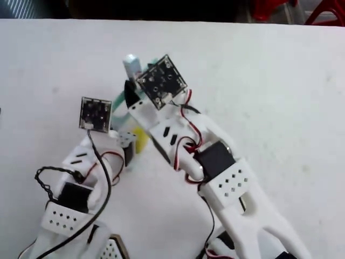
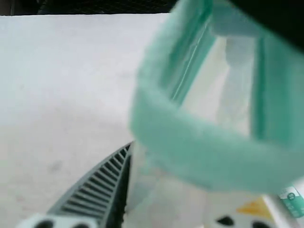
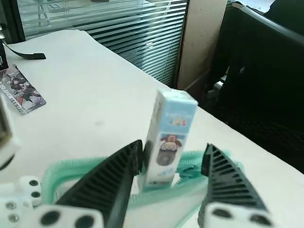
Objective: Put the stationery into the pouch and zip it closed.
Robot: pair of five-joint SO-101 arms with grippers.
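A mint-green pouch [image 2: 199, 152] with a white printed body stands with its mouth open in the left wrist view. My left gripper [image 2: 137, 161] is shut on its side; one ribbed finger [image 2: 95, 190] shows and the other is hidden behind the fabric. A small pale-blue box [image 3: 171, 123] stands upright in the pouch mouth [image 3: 71, 166]. My right gripper [image 3: 173, 152] is open around the box, one finger touching its side and the other apart. In the high view the box [image 1: 130, 65] pokes up past the right gripper [image 1: 132, 89], and the pouch rim [image 1: 119, 110] lies by the left gripper [image 1: 128, 144].
The white table [image 1: 269, 81] has free room to the right and far side. A printed card [image 3: 19, 90] and a black strap [image 3: 26, 54] lie farther off. Beyond the table edge are window blinds and a dark chair [image 3: 266, 71].
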